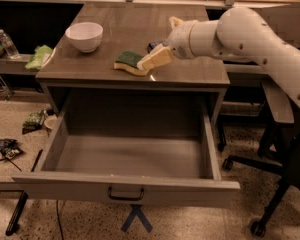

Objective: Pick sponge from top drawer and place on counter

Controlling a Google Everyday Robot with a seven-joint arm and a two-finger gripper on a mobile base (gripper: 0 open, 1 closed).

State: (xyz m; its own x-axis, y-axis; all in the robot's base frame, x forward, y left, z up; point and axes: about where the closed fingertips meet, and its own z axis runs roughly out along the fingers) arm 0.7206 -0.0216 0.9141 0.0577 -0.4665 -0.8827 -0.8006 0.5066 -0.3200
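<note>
The sponge (128, 61), dark green top over yellow foam, lies flat on the counter (115, 31) near its front edge, about midway along it. My gripper (165, 40) is just to the sponge's right, above the counter. Its jaws stand apart: the lower finger (155, 58) touches or overlaps the sponge's right end, and the upper finger (175, 21) is well clear of it. The top drawer (125, 188) is pulled fully out below the counter, and its inside shows nothing in it. Its dark bar handle (126, 194) is at the front.
A white bowl (84, 35) stands at the counter's left back. A light green cloth (38, 56) and a water bottle (9, 44) sit on a low shelf to the left. Packets (7, 148) lie on the floor at left. An office chair (285, 134) stands at right.
</note>
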